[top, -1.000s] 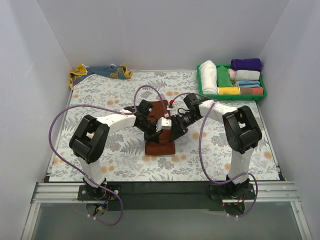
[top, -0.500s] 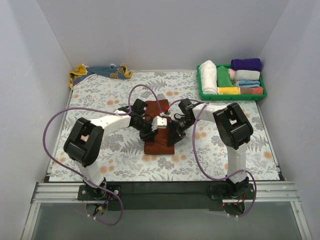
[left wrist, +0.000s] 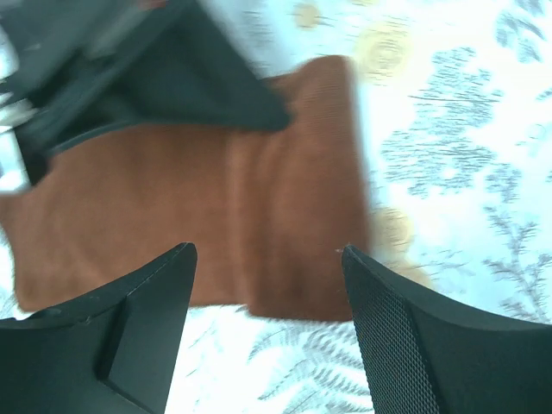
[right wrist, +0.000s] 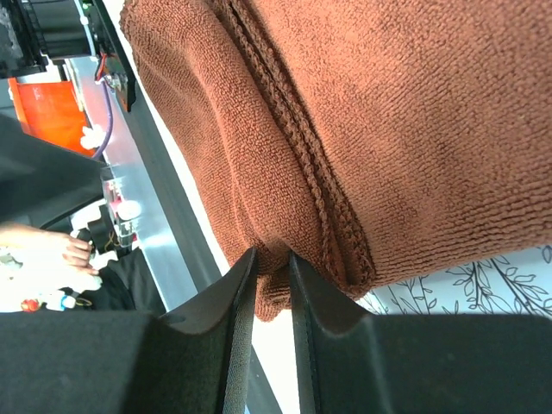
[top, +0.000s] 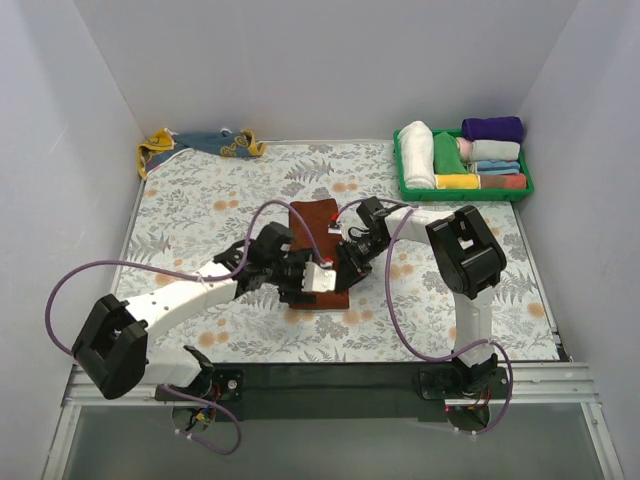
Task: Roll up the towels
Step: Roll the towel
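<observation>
The rust-brown towel [top: 312, 214] lies partly folded in the middle of the mat, and both grippers meet over its near end. My left gripper [left wrist: 267, 252] hovers open just above the towel's [left wrist: 259, 207] near edge, with nothing between its fingers [left wrist: 405, 336]. My right gripper [right wrist: 272, 263] is shut on a pinched fold at the edge of the towel [right wrist: 414, 112]. From above, the left gripper [top: 300, 284] and the right gripper [top: 342, 268] sit side by side. The mustard-yellow and blue-grey towel [top: 205, 143] lies crumpled at the back left, against the wall.
A green tray [top: 470, 195] at the back right holds several rolled cloths, among them white, green and purple ones. White walls enclose the flowered mat [top: 200, 210] on three sides. Purple cables loop off both arms.
My left gripper has opened, let go of the brown towel, and its arm has swung back toward the near left. The right gripper has tightened on the towel's edge.
</observation>
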Available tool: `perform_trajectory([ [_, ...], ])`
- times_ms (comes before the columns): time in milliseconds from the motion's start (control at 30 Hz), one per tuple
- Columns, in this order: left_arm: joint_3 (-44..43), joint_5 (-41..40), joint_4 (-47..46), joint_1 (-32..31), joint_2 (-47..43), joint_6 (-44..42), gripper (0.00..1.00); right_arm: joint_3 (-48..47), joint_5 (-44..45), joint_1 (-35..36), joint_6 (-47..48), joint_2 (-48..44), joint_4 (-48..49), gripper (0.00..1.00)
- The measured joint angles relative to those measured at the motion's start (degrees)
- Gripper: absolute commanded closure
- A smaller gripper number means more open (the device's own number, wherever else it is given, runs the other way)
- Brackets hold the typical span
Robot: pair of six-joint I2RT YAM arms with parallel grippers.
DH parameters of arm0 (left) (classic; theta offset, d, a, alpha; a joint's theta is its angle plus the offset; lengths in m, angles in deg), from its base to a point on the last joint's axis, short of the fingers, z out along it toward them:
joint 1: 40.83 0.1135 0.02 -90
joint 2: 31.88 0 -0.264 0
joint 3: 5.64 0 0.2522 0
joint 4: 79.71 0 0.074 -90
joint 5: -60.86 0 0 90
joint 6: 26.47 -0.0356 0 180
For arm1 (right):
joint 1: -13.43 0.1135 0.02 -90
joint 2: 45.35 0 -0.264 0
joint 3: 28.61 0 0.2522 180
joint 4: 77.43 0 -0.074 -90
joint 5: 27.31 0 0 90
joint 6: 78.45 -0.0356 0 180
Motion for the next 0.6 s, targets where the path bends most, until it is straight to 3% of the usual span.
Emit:
perform_trajectory([
  [267,5.75,-12.15,-5.81,-12.09,3.98,0.66,0.39,-0.11,0.61,0.04,-0.20,0.09,-0.02,0.77],
  [600,7.50,-17.07,-11.23,-14.91,8.11,-0.09,0.54,-1.53,-0.07,0.00,-1.01,1.95,-0.81,0.78],
])
